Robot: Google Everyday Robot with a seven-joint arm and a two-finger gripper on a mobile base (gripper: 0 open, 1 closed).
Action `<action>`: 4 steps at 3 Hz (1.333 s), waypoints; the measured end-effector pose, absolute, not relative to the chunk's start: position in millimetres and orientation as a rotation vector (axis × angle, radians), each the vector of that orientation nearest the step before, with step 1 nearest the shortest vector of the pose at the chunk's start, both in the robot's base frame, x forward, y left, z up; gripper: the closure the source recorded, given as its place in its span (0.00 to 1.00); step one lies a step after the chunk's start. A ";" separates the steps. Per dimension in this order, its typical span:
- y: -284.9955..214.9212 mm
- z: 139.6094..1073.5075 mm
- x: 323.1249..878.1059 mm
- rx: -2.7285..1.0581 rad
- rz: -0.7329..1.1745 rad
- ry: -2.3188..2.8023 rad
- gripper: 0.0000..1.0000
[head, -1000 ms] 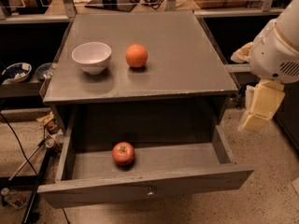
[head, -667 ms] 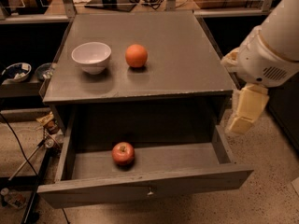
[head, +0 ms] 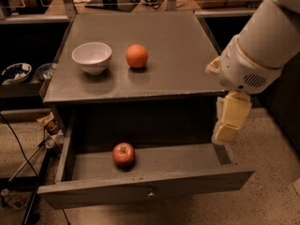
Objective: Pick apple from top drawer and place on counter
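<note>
Apple [head: 123,153] sat on the floor of the open top drawer [head: 187,159], left of the middle and near the front panel, stem dimple up and clear of both side walls. The pincer [head: 224,136] hung at the far right end of that drawer, pointing down, close to the right wall and just below the front edge of the grey surface [head: 173,50]. It carried nothing that I could see, and it was wide open. Apple and pincer were well apart, so I judged the reach barely begun, with the grasp, the lift and the set-down all to come.

Several things looked likely to go wrong. The fat white wrist was crowding the front right corner of the surface, so a careless swing leftward could have knocked that edge or clipped the drawer's wall. The apple was round and free on a flat floor. A descent slightly off centre would probably have nudged it, and it might have rolled back under the overhang where a reach from above could not follow. A push against the front panel might have slid the drawer inward. Up top, an orange [head: 137,56] and a white bowl [head: 92,56] stood on the left half. Setting down near them risked a bump, and the orange would roll. The bare right half seemed the safer spot.
</note>
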State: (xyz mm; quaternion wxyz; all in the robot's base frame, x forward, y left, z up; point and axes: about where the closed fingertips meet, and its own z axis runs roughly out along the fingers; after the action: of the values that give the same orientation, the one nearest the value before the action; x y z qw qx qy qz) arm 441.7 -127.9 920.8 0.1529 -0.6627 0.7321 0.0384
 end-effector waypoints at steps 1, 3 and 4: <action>-127.4 920.5 441.2 -1.903 0.112 2.100 0.00; -114.2 877.8 445.3 -1.835 0.163 2.166 0.00; -99.4 867.9 452.1 -1.818 0.202 2.167 0.00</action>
State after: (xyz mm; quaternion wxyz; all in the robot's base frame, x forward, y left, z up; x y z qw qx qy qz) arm 452.1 -99.4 867.9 0.1522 -0.6336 0.7552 0.0706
